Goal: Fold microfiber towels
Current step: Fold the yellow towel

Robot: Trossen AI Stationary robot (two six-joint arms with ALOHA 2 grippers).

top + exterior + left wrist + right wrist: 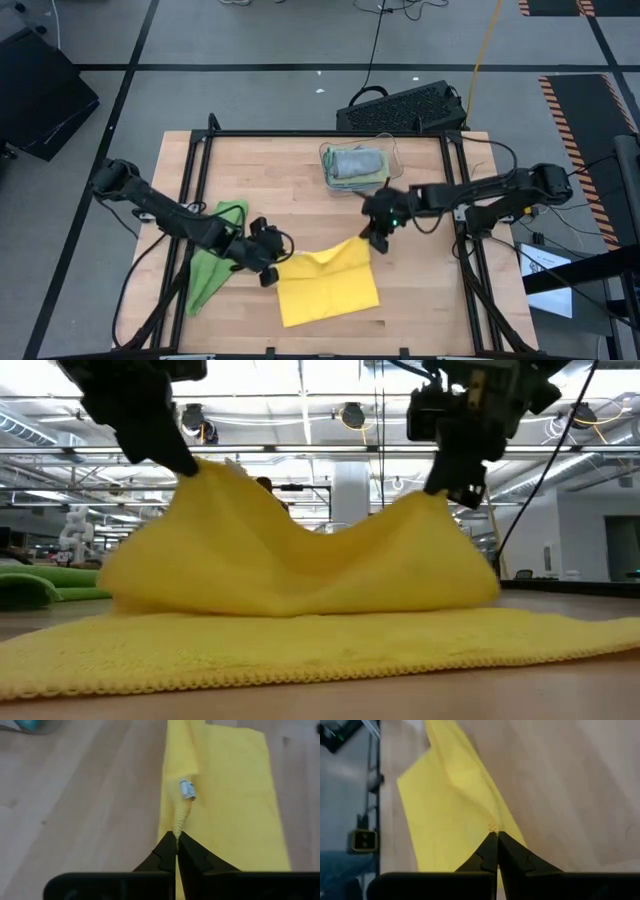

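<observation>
A yellow microfiber towel (pixel 325 285) lies at the table's near middle, its near half flat and its far edge raised. My left gripper (pixel 272 274) is shut on the towel's far left corner. My right gripper (pixel 377 244) is shut on its far right corner. In the low view the far edge (pixel 330 535) sags between the two raised corners. A bright green towel (pixel 213 262) lies crumpled on the table under my left arm. My left gripper pinches the yellow towel's far left corner (pixel 177 827) at its stitched edge, near a small white tag (pixel 187 790), between its two fingertips. It comes slanting down from the table's left. The corner is lifted clear; the towel's near part lies on the table. My right gripper pinches the towel's far right corner (pixel 493 826) between its two fingertips, slanting down from the table's right. That corner is held above the table (pixel 440 500), and the cloth slopes down from it to the flat near part.
A clear plastic bin (pixel 385 150) with folded towels (pixel 355 165) stands at the far middle of the table. A black box-like case lies beyond the far edge. Bare wood (pixel 270 170) shows to the far left.
</observation>
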